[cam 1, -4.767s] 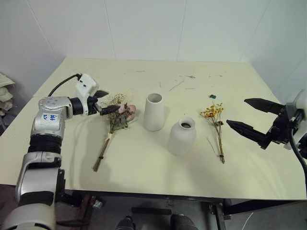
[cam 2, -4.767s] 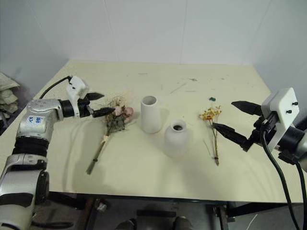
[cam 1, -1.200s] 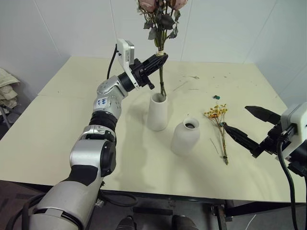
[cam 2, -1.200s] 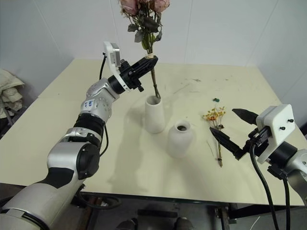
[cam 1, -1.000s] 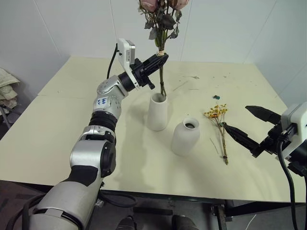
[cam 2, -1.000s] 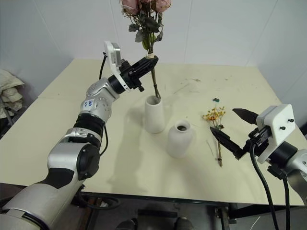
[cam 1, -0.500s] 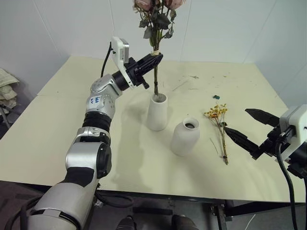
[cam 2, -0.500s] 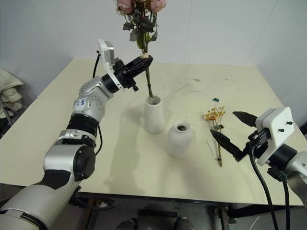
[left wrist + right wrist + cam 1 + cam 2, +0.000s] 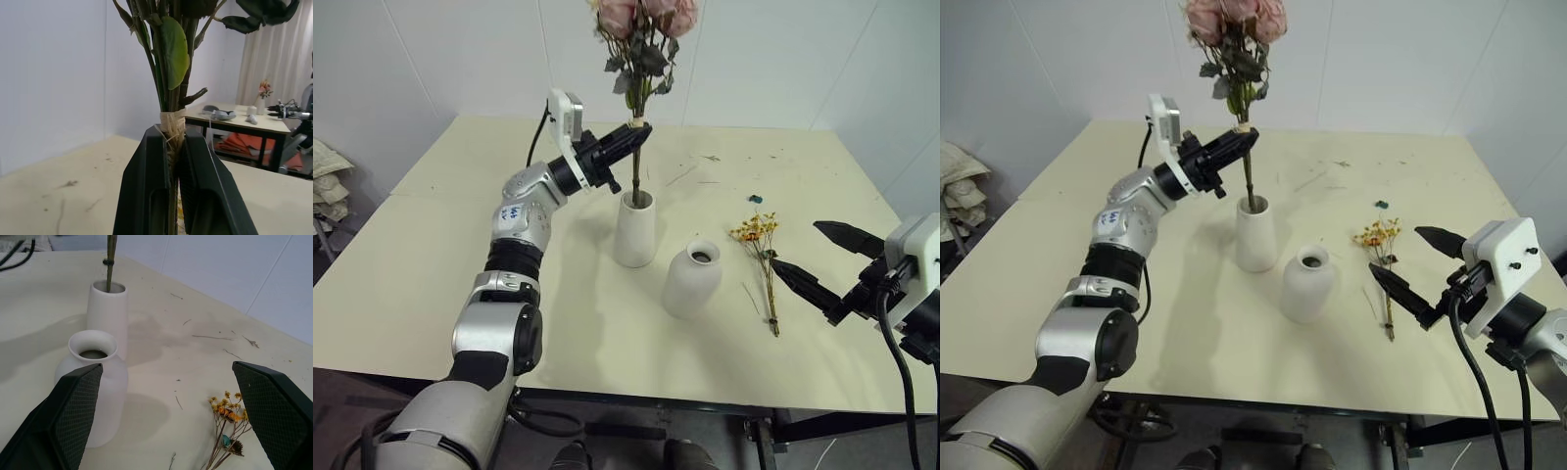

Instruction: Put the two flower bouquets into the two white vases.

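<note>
Pale yellow table [image 9: 460,255] — scuffed, debris-flecked — against white panelled walls [image 9: 460,59].

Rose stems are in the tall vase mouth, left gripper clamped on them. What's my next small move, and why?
Probably lower a little further, then open the left gripper. It is shut on the rose bouquet at the twine, well above the tall vase, with only the stem ends inside the mouth.

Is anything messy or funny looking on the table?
A little. The yellow bouquet lies flat on the table beside the round vase, not in it. Small twigs and a green scrap are scattered on the far side. The roses stand upright with stems in the tall vase.
</note>
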You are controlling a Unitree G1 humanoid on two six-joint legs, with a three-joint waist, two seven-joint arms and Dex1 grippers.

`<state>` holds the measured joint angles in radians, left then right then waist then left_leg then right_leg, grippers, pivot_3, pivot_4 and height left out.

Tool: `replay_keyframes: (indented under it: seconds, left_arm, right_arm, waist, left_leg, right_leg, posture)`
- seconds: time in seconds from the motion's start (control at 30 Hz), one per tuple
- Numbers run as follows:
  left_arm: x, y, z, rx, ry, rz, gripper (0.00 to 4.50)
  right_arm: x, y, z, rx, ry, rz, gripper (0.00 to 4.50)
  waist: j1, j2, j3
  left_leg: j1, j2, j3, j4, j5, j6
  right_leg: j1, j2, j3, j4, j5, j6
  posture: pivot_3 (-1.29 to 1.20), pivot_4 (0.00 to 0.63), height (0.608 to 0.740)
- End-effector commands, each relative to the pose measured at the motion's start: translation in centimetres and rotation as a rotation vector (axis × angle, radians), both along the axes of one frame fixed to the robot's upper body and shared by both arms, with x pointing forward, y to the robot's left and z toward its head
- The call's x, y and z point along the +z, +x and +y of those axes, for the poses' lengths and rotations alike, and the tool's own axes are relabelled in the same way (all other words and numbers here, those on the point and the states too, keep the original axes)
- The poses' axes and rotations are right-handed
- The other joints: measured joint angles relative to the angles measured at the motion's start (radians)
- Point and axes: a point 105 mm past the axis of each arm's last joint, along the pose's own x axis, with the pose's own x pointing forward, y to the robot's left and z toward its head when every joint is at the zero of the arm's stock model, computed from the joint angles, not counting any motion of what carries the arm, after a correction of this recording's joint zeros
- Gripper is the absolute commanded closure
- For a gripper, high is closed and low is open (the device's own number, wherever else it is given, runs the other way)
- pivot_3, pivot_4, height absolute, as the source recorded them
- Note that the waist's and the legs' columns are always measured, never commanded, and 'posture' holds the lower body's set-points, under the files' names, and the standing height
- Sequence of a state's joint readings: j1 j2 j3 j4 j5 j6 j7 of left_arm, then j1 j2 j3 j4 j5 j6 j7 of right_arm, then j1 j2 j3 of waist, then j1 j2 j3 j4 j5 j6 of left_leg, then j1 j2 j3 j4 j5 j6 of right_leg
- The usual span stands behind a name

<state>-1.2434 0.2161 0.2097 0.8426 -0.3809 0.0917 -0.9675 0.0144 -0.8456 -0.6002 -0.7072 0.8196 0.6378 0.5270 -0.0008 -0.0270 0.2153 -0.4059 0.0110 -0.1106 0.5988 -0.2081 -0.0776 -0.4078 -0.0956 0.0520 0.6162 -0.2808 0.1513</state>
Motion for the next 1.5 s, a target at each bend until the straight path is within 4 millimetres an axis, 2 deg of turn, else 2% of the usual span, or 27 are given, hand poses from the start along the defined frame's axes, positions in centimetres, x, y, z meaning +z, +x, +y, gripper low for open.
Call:
replay_keyframes:
  seconds: [0.03, 0.17, 0.37, 0.4, 0.47, 0.67, 0.8, 0.97, 1.1, 1.2, 1.37, 1.5]
  left_arm:
    - [1.1, -0.5, -0.4, -0.015, -0.001, -0.037, 4.48]
    - [0.5, -0.3, -0.3, -0.001, 0.011, -0.023, 4.48]
    - [-1.6, -0.2, -1.0, -0.021, 0.080, 0.004, 4.48]
    - [-1.9, -0.2, -1.1, -0.020, 0.093, 0.008, 3.74]
    - [-2.4, -0.2, -1.3, -0.015, 0.112, 0.007, 3.17]
    - [-2.1, -0.2, -1.0, -0.010, 0.094, -0.001, 1.32]
    - [-2.0, -1.1, -0.4, -0.080, 0.131, -0.009, 0.02]
    - [-2.1, -1.8, 0.9, -0.101, 0.204, -0.041, 0.02]
    - [-2.1, -1.1, 3.2, 0.004, 0.279, -0.081, 0.02]
    - [-3.2, -0.7, 5.3, 0.070, 0.368, -0.101, 0.02]
    - [-2.9, -1.7, 7.3, 0.044, 0.309, -0.117, 0.02]
    - [-3.4, -2.3, 9.4, 0.054, 0.286, -0.105, 0.02]
  right_arm:
    - [1.0, -0.4, 0.1, -0.007, -0.002, -0.049, 0.00]
    - [1.0, -0.5, 0.0, -0.016, -0.001, -0.049, 0.00]
    - [0.8, -0.5, 0.0, -0.023, 0.004, -0.048, 0.00]
    - [0.8, -0.5, 0.0, -0.022, 0.004, -0.047, 0.00]
    - [0.8, -0.5, 0.0, -0.022, 0.005, -0.047, 0.00]
    - [0.8, -0.5, 0.0, -0.024, 0.006, -0.047, 0.00]
    - [0.8, -0.5, -0.1, -0.028, 0.004, -0.046, 0.00]
    - [0.5, -0.3, -0.2, -0.031, -0.003, -0.024, 0.00]
    - [-1.0, 0.3, -0.7, -0.074, -0.017, 0.077, 0.00]
    - [-2.3, 1.5, -1.8, -0.158, -0.032, 0.144, 0.00]
    - [-4.6, 3.3, -2.7, -0.250, -0.041, 0.314, 0.00]
    - [-6.7, 5.2, -3.9, -0.358, -0.028, 0.474, 0.00]
  waist:
    - [-0.001, 0.000, 0.000]
    - [-0.001, 0.000, 0.000]
    - [-0.001, 0.000, 0.000]
    - [-0.001, 0.000, 0.000]
    - [0.000, 0.000, 0.000]
    - [0.000, 0.000, 0.000]
    - [-0.002, 0.000, 0.000]
    - [-0.002, 0.000, 0.000]
    - [-0.001, 0.000, 0.000]
    - [-0.005, 0.000, 0.000]
    - [-0.003, 0.000, 0.000]
    - [-0.004, 0.000, 0.000]
  left_leg:
    - [0.000, 0.000, 0.000, 0.000, 0.000, 0.000]
    - [0.000, 0.000, 0.000, 0.000, 0.000, 0.000]
    - [0.000, 0.000, 0.000, 0.000, 0.000, 0.000]
    - [0.000, 0.000, 0.000, 0.000, 0.000, 0.000]
    - [0.000, 0.000, 0.000, 0.000, 0.000, 0.000]
    - [0.000, 0.000, 0.000, 0.000, 0.000, 0.000]
    - [0.000, 0.000, 0.000, 0.000, 0.000, 0.000]
    - [0.000, 0.000, 0.000, -0.001, 0.000, 0.000]
    - [0.000, 0.000, 0.000, 0.000, 0.000, 0.000]
    - [0.000, 0.000, 0.000, 0.000, 0.000, 0.000]
    - [0.001, 0.001, 0.001, 0.000, 0.000, 0.000]
    - [0.000, 0.001, 0.001, 0.000, 0.000, 0.000]
  right_leg:
    - [0.000, 0.000, 0.000, 0.000, 0.000, 0.000]
    - [0.000, 0.000, 0.000, 0.000, 0.000, 0.000]
    - [0.000, 0.000, 0.000, 0.000, 0.000, 0.000]
    - [0.000, 0.000, 0.000, 0.000, 0.000, 0.000]
    - [0.000, 0.000, 0.000, 0.000, 0.000, 0.000]
    - [0.000, 0.000, 0.000, 0.000, 0.000, 0.000]
    - [0.000, 0.000, 0.000, 0.000, 0.000, 0.000]
    - [0.000, 0.000, 0.000, 0.000, 0.000, 0.000]
    - [0.000, 0.000, 0.000, 0.000, 0.000, 0.000]
    - [0.000, 0.000, 0.001, 0.000, 0.000, 0.000]
    - [0.000, 0.000, 0.002, 0.000, 0.000, -0.002]
    - [-0.001, 0.000, 0.002, 0.000, 0.000, -0.002]
  posture:
    - [0.00, 0.150, 0.740]
    - [0.00, 0.150, 0.740]
    - [0.00, 0.150, 0.740]
    - [0.00, 0.150, 0.740]
    - [0.00, 0.150, 0.740]
    - [0.00, 0.150, 0.740]
    - [0.00, 0.150, 0.740]
    - [0.00, 0.150, 0.740]
    - [0.00, 0.150, 0.740]
    - [0.00, 0.150, 0.740]
    - [0.00, 0.150, 0.740]
    - [0.00, 0.150, 0.740]
